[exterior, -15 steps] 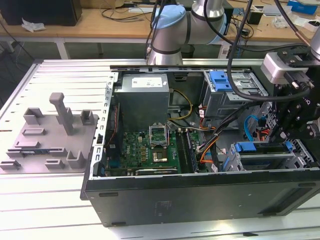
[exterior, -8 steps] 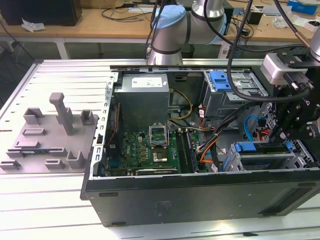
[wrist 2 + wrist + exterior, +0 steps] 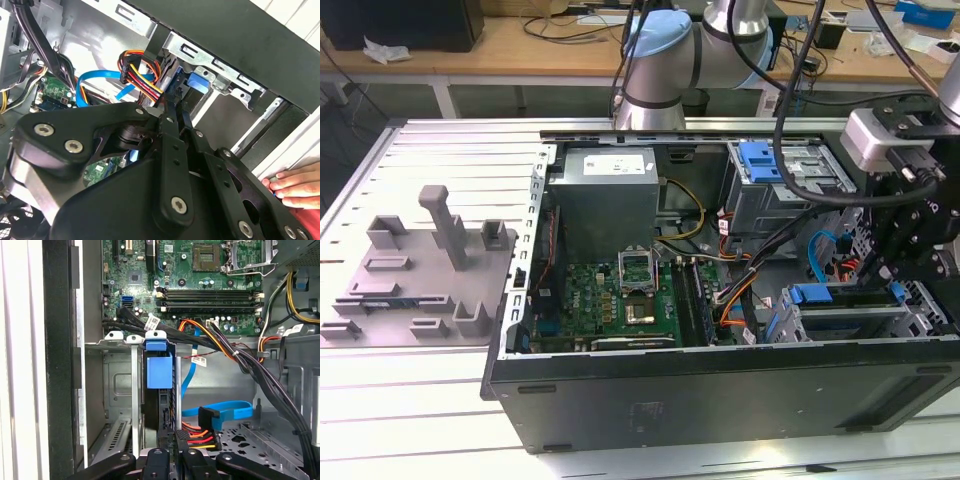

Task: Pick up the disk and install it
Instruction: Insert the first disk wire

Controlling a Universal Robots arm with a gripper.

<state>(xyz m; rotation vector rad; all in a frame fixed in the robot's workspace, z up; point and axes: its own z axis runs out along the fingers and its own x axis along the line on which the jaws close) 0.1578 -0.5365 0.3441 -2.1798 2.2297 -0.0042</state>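
I see the open computer case point(image 3: 720, 405) with the arm point(image 3: 665, 60) reaching over its end at the exterior view's right. The disk point(image 3: 159, 371) stands on edge in the drive cage point(image 3: 117, 385). The gripper point(image 3: 172, 102) is drawn closed just beside the disk's edge. A person's hand point(image 3: 292, 187) rests on the case rim.

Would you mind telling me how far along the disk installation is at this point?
Pick-up looks done: the disk stands on edge in the drive cage. In hand: the gripper is right at its exposed edge. Left: confirming it is fully seated, which I cannot tell.
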